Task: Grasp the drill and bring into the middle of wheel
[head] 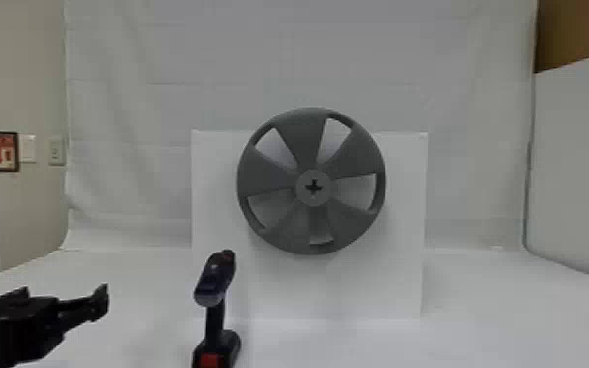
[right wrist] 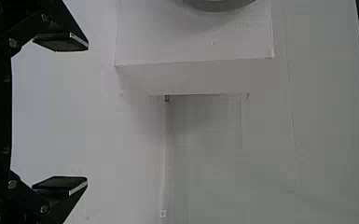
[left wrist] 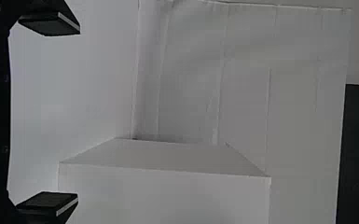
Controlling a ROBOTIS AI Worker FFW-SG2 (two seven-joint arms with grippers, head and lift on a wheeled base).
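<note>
Black with red patches, one drill (head: pixel 215 279) stands upright on its base on the white table (head: pixel 479 303), to the right of my left tool (head: pixel 95 304) and apart from it. That tool is released, its two fingers spread wide. My right tool (right wrist: pixel 84 114) is released too, its two fingers well apart; ahead of it are a white box (head: pixel 406 220) and part of one grey wheel (head: pixel 283 235). The wheel is upright before the box, farther forward and right of my left tool than the drill, with five openings around one hub (head: pixel 303 195).
</note>
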